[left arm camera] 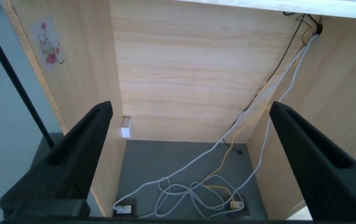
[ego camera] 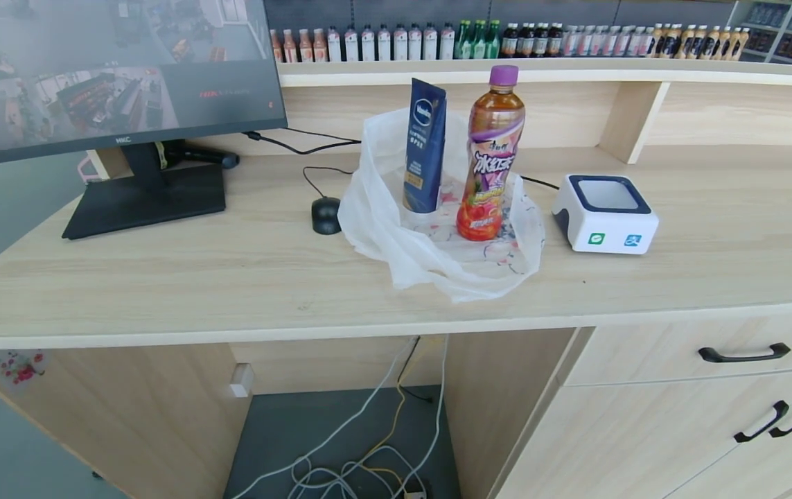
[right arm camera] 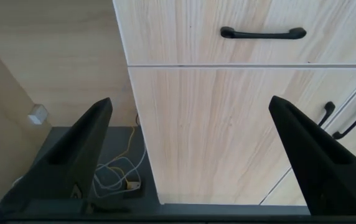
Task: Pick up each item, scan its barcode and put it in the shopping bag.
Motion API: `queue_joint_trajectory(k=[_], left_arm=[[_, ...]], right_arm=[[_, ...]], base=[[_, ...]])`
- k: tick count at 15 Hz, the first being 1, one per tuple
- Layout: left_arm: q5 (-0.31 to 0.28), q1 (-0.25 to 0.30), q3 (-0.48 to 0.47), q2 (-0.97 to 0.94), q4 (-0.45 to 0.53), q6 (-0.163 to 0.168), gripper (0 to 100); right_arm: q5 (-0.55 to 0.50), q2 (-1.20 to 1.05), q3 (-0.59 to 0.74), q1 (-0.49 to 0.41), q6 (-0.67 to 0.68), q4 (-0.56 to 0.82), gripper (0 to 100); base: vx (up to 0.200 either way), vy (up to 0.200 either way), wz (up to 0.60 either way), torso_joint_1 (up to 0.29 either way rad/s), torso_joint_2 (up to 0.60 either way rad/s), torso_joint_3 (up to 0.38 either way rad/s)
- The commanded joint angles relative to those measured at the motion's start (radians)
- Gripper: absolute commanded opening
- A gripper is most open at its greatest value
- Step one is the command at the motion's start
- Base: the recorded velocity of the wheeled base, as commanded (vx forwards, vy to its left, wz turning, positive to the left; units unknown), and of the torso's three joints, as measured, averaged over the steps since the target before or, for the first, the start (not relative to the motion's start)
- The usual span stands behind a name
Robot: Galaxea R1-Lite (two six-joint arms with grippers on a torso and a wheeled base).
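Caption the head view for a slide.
Blue tube and drink bottle stand in the white shopping bag beside the scanner on the counter.

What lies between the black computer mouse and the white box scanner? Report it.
Head view: the crumpled white plastic shopping bag, with a dark blue tube and a purple-capped orange drink bottle standing upright in it.

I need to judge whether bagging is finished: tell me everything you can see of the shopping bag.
The shopping bag is thin, white, translucent plastic with faint reddish print, crumpled and lying open on the wooden counter between the mouse and the scanner. Its sides have slumped outward at the front; the back wall stands higher behind the blue tube. The tube and the bottle stand upright inside it, on its floor.
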Motion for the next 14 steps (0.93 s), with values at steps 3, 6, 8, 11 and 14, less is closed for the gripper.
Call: queue_joint_trajectory(k=[3,6,8,11,14], left_arm=[[0.000,0.001,0.000,0.000,0.000,-0.006,100],[0.000,0.001,0.000,0.000,0.000,-0.008,100],[0.000,0.001,0.000,0.000,0.000,-0.008,100],[0.000,0.001,0.000,0.000,-0.002,-0.009,100],[0.000,0.001,0.000,0.000,-0.002,-0.009,100]], right_arm=[[0.000,0.002,0.000,0.000,-0.001,-0.002,100],[0.000,0.002,0.000,0.000,-0.001,0.000,100],[0.000,0.002,0.000,0.000,-0.001,0.000,100],[0.000,0.002,0.000,0.000,-0.003,0.000,100],[0.000,0.002,0.000,0.000,-0.003,0.000,100]], base=[[0.000,0.000,0.00,0.000,0.00,0.000],[0.000,0.000,0.00,0.000,0.00,0.000],[0.000,-0.200,0.00,-0.002,0.00,0.005],[0.000,-0.200,0.00,0.015,0.01,-0.002],[0.000,-0.200,0.00,-0.001,0.00,0.002]])
